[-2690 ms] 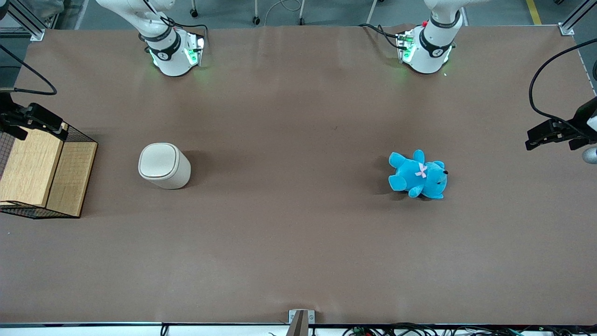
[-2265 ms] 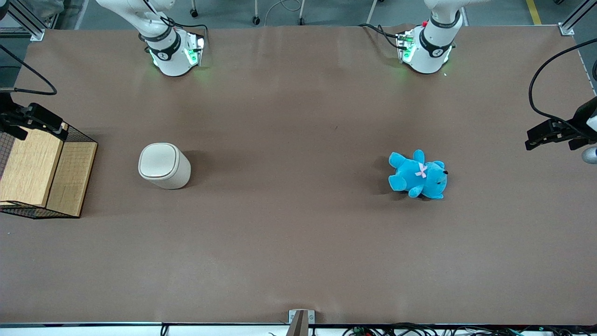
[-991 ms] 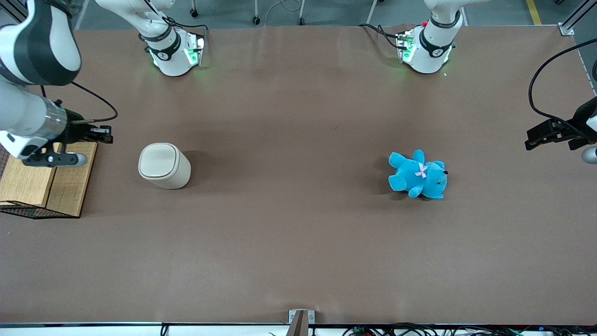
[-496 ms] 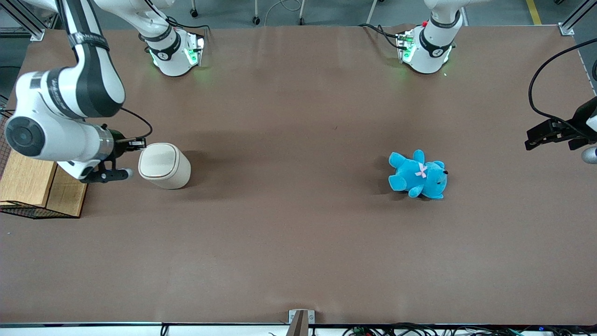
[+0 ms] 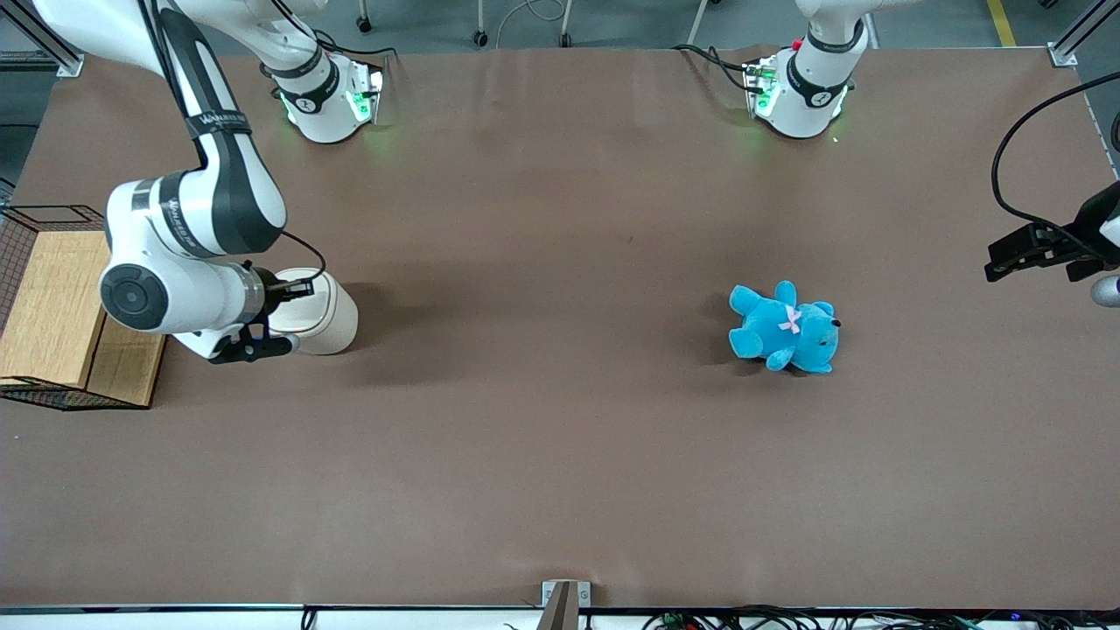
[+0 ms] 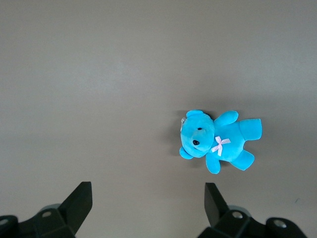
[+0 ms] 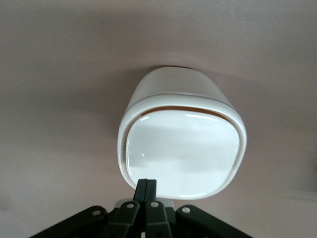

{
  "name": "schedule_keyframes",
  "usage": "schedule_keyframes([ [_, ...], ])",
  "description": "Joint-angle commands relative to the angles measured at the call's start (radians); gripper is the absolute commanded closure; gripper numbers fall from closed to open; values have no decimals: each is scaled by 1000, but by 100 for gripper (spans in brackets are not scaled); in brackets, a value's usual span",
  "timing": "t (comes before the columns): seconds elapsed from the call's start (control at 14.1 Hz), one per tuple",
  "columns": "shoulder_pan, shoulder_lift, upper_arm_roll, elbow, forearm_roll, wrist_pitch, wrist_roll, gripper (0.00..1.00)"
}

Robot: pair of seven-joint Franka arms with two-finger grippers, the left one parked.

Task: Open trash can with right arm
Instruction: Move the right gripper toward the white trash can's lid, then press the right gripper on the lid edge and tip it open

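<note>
Front view shows you the right arm (image 5: 188, 236) reaching over the table (image 5: 560, 455), its claw (image 5: 293, 289) above the trash can (image 5: 337, 311) lid's edge. Your claw's fingers (image 7: 146, 191) are pressed together, holding nothing. The blue teddy (image 5: 785, 328) lies well apart, toward the parked arm's end.
</note>
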Motion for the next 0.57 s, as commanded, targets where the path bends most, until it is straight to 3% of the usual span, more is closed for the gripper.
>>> schedule_keyframes([
  [0.0,0,1,0,-13,1,21,6,100],
  [0.5,3,41,0,-35,2,67,6,100],
])
